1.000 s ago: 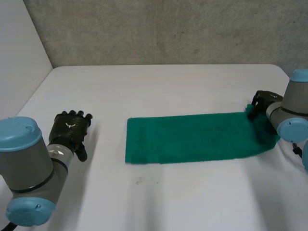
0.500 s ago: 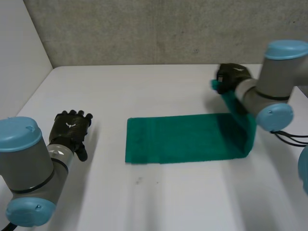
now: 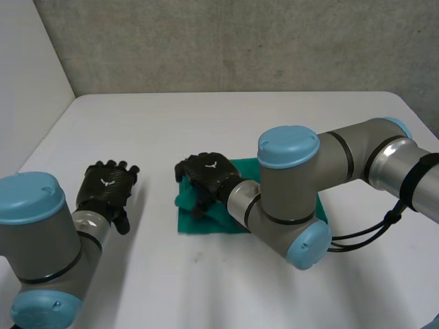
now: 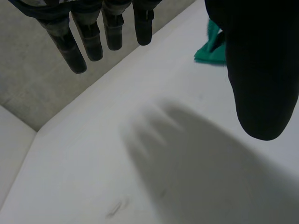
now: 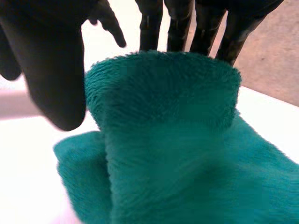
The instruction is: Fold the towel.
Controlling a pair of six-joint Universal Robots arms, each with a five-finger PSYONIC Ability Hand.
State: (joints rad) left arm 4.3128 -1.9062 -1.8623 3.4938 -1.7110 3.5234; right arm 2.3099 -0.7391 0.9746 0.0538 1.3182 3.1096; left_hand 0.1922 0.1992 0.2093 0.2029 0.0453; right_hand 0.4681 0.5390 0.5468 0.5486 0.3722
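1. Right hand [image 3: 206,179], head view: reaches across on its long arm and curls round the carried end of the deep-green plush rectangular towel [image 3: 206,223]. Hovers over the towel's end nearest the other hand. Leaves the cloth doubled on the matte white table [image 3: 226,123], mostly hidden under the arm, with green peeking out below the fingers and past the elbow. Left hand [image 3: 108,188]: hovers above the table well apart from the towel, fingers straight, holding nothing.

2. Left wrist view: confirms the left hand [image 4: 257,65] wide and relaxed above bare table [image 4: 140,177], thumb well clear of the fingers. Places the towel [image 4: 209,49] as a small green patch beyond the thumb.

3. Right wrist view: sets the right hand [image 5: 51,70] with its thumb at one side of a raised fuzzy lip of towel [image 5: 177,154] and the fingers [image 5: 205,23] just behind that lip, which reads as a light pinch. Shows cloth bulging under the palm and a lower layer jutting out beside the thumb, not yet lined up.

4. Probably the laying-down of a half fold. Best done by lowering until the lip meets the lower layer, matching edge to edge and corner to corner, and easing out the bulge before spreading thumb and fingers. Then lift straight up rather than drag.
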